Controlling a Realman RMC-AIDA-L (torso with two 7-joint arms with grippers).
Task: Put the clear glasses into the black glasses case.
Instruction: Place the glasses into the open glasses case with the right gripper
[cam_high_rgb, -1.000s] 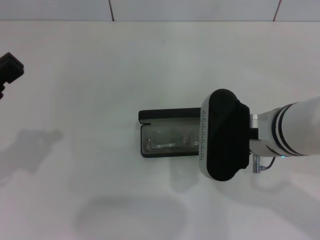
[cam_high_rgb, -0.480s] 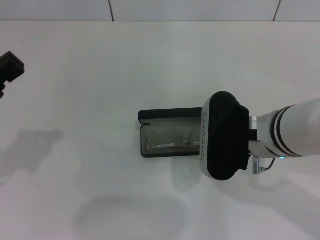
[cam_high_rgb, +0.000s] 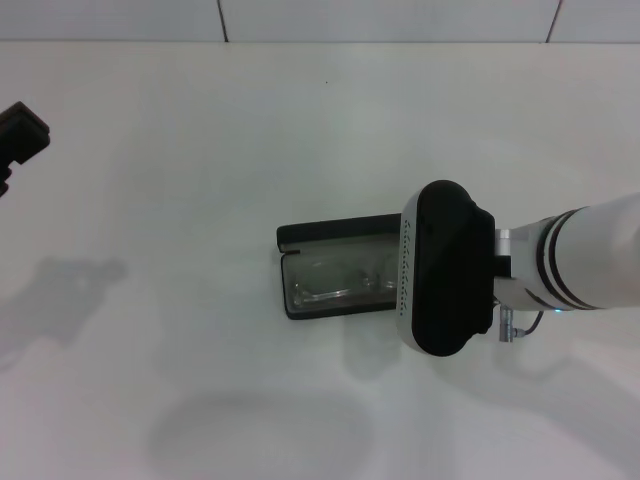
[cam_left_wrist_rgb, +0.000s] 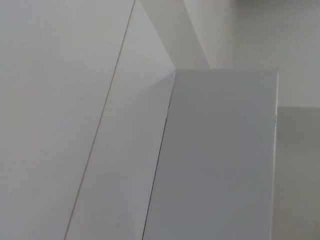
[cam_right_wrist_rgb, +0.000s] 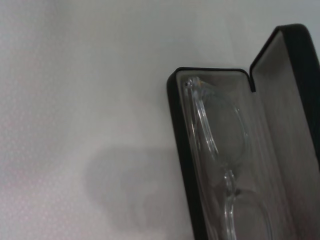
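right gripper (cam_high_rgb: 446, 268): head view first. it hangs over the right end of the black glasses case (cam_high_rgb: 335, 275), with its bulky black wrist housing covering that end. can't tell from here if the fingers are spread or pressed together, they're hidden under the housing.

left gripper (cam_high_rgb: 20, 138): parked way off at the left edge of the table (cam_high_rgb: 200, 150), well apart from everything. can't tell its state either.

case in head view: open on the white table, lid tipped up along the far side, tray facing up. the clear glasses (cam_high_rgb: 335, 283) are lying inside the tray.

left wrist view: just pale flat panels and a seam, nothing of the task in it (skip it).

right wrist view, case: one rounded end of the black glasses case (cam_right_wrist_rgb: 182, 165) shows, with the grey lined lid (cam_right_wrist_rgb: 280, 100) standing open beside the tray.

right wrist view, glasses: the clear glasses (cam_right_wrist_rgb: 220, 150) sit down in the tray along the near wall, hinge end tucked in the corner. no fingers visible here.

where the task stands: my read, the glasses are already in, so what's left is letting go clean and backing off.

how to do it well: i'd lift straight up rather than drag sideways, since a clear temple could snag and flip the frame out.

watch out: the case looks light and could slide, and a bumped lid may drop.
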